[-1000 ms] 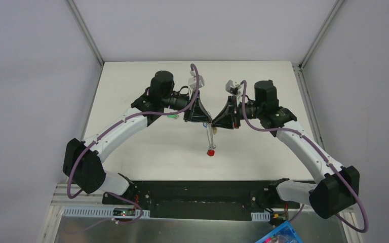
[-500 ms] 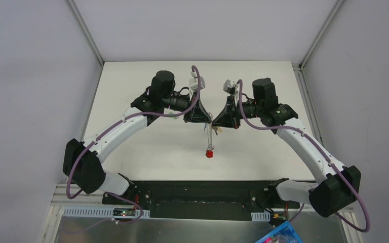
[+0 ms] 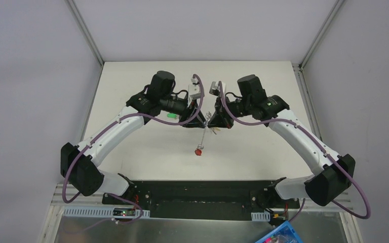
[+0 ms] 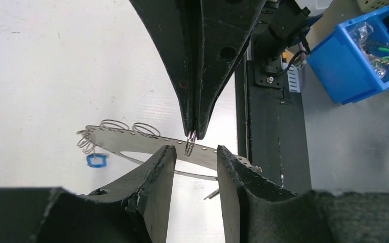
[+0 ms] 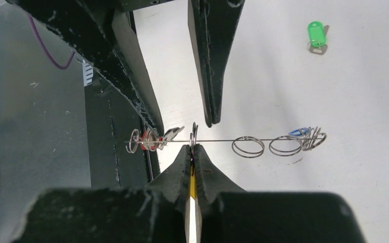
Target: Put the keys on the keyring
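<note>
A thin metal keyring strip point(image 4: 131, 142) with several wire rings hangs in the air between my two grippers. A red key point(image 3: 198, 151) dangles at its lower end, and a blue key point(image 4: 96, 160) hangs at the other end. My right gripper point(image 5: 193, 148) is shut on one ring of the strip, with the yellow key point(image 5: 192, 187) showing between its fingers. My left gripper point(image 4: 195, 154) is open, its fingertips either side of that ring, just off the strip. The green key point(image 3: 171, 116) lies on the white table by the left arm.
A blue bin point(image 4: 349, 61) of metal parts sits beyond the table's near edge, right of the black base rail point(image 3: 202, 195). Grey walls and metal posts enclose the white table point(image 3: 131, 147) on three sides.
Both grippers and the strip have shifted only slightly. The red key has swung left. The right arm has turned its gripper a little.
</note>
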Tool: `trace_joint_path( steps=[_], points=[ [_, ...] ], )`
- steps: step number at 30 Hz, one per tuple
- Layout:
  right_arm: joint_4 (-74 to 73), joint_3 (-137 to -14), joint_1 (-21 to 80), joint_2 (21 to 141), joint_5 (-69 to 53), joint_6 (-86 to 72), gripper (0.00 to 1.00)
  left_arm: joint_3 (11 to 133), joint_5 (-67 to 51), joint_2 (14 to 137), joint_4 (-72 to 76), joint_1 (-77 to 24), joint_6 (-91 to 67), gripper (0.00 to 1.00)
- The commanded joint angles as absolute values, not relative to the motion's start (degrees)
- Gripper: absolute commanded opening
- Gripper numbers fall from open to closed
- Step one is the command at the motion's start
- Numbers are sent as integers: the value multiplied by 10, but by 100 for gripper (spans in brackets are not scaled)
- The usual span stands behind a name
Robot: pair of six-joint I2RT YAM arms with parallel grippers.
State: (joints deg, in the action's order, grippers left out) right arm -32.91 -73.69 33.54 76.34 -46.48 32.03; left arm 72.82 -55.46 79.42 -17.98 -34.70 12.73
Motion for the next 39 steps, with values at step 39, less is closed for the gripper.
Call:
trace_joint_path(
  steps=[39],
  points=[
    [-299, -747, 333, 769, -506, 287, 0, 726, -590, 807, -162, -362, 173, 0]
  ],
)
